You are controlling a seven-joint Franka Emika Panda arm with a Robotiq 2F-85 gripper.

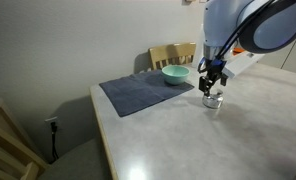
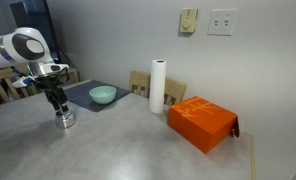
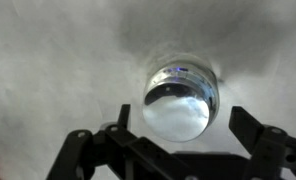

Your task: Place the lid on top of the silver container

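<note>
**Lid and pot under open jaws, counter edge of mat**

The silver container [image 3: 178, 98] stands upright on the counter [image 1: 168, 135]. In the wrist view a pale round disc, taken to be the lid [image 3: 178, 118], fills most of its mouth, with a dark crescent along the upper rim. Whether the disc is fully seated cannot be told at this resolution.

The gripper [image 3: 178, 130] hangs directly above the pot. Its jaws are spread wide, one finger to each side, and grip nothing. In both exterior views the fingers sit just over the pot; contact cannot be confirmed.

The pot is just beside the dark mat [image 1: 138, 93], off its surface. A teal bowl [image 2: 102, 95] rests on the mat, near the pot but apart from it. Further along the counter, well apart, stand a paper towel roll [image 2: 158, 86], upright, and an orange box [image 2: 202, 122].
</note>
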